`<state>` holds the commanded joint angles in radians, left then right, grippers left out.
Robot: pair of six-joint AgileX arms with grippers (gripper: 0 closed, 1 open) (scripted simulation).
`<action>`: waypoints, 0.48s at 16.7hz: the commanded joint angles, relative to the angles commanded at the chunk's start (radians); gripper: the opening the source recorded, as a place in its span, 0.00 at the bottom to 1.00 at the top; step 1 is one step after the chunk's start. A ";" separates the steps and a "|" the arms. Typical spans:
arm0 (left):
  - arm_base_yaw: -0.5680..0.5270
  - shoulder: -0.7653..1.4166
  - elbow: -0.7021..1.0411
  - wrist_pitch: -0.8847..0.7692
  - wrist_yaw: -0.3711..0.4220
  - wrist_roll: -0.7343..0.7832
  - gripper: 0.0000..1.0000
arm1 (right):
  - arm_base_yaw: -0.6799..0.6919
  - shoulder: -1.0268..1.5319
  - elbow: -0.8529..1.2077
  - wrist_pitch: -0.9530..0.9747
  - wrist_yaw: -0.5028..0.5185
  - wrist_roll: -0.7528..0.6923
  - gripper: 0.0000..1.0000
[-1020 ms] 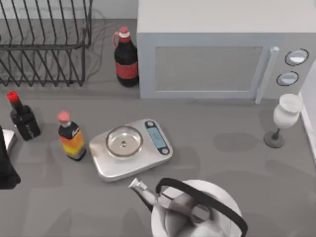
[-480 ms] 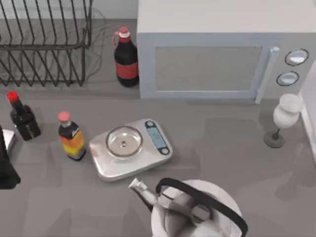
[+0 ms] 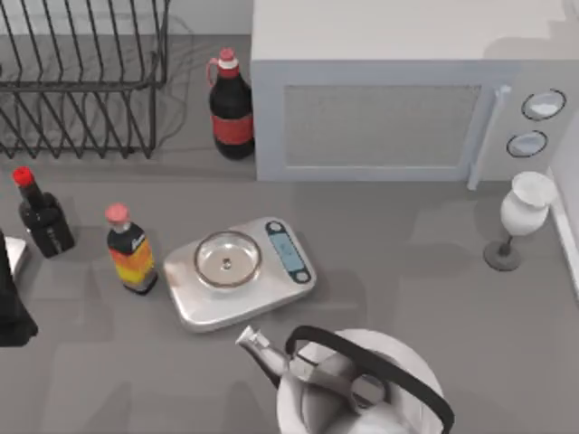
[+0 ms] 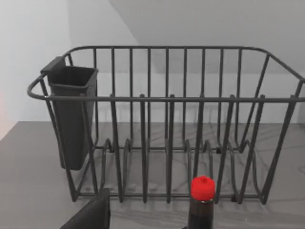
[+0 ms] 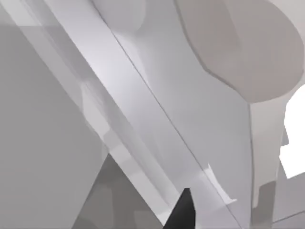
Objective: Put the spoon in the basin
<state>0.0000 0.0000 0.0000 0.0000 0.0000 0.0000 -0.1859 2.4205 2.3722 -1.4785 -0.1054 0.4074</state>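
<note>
Microwave (image 3: 398, 99) at the table's far side, dish rack (image 3: 81, 77) at far left, kettle (image 3: 357, 384) at the near edge, scale (image 3: 240, 271) mid-table, cola bottle (image 3: 232, 107), two sauce bottles (image 3: 131, 249) at left, goblet (image 3: 520, 217) at right. Neither spoon nor basin is visible, so their location cannot be told. Left arm (image 3: 11, 307) at the left edge; whether either claw is spread or closed cannot be told. Risk, as judged: reaching without a located target may topple the goblet or the bottles

Three bottles are standing on the bench: a cola bottle (image 3: 232, 107), a soy sauce bottle (image 3: 41, 214), an orange-labelled bottle (image 3: 129, 250); one kitchen scale (image 3: 240, 270); one kettle (image 3: 353, 384); one microwave (image 3: 407, 99); one dish rack (image 3: 81, 77); one goblet (image 3: 520, 217).
</note>
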 joint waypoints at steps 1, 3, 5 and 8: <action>0.000 0.000 0.000 0.000 0.000 0.000 1.00 | -0.001 0.065 0.099 -0.032 0.007 0.000 0.00; 0.000 0.000 0.000 0.000 0.000 0.000 1.00 | -0.004 0.177 0.267 -0.082 0.025 0.000 0.00; 0.000 0.000 0.000 0.000 0.000 0.000 1.00 | -0.008 0.258 0.394 -0.115 0.044 -0.001 0.00; 0.000 0.000 0.000 0.000 0.000 0.000 1.00 | -0.011 0.326 0.508 -0.138 0.068 -0.003 0.00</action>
<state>0.0000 0.0000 0.0000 0.0000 0.0000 0.0000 -0.1972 2.7462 2.8800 -1.6168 -0.0372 0.4048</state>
